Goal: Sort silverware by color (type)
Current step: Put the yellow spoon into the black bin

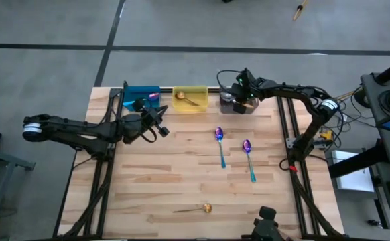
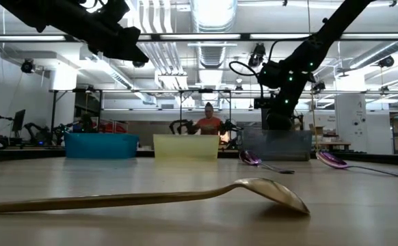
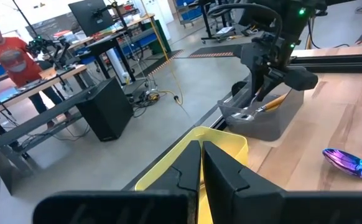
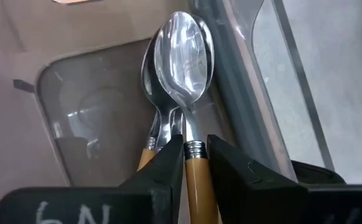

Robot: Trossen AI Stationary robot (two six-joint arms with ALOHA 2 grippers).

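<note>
My right gripper (image 1: 243, 94) reaches down into the gray bin (image 1: 237, 106) at the table's far edge, its fingers on either side of an orange-handled spoon (image 4: 182, 56). Two more such spoons (image 4: 156, 127) lie under it in the bin. Two purple-blue spoons with teal handles (image 1: 220, 144) (image 1: 248, 158) lie on the table's middle right. One gold spoon (image 1: 196, 209) lies near the front edge, another (image 1: 189, 100) in the yellow bin (image 1: 190, 107). My left gripper (image 1: 163, 130) hovers shut near the blue bin (image 1: 140, 94), holding nothing. My right gripper pinches the spoon's orange handle (image 4: 196, 177) between its two fingers, just behind the metal collar. The fingers slant down from above and lie roughly along the spoon. The spoon's silver bowl (image 4: 184, 43) points away from the fingers and lies on the other spoons in the gray bin.
The three bins stand in a row along the table's far edge, blue, yellow, then gray. Black frame rails run along both table sides. A person in an orange shirt (image 2: 208, 121) is in the room beyond the table.
</note>
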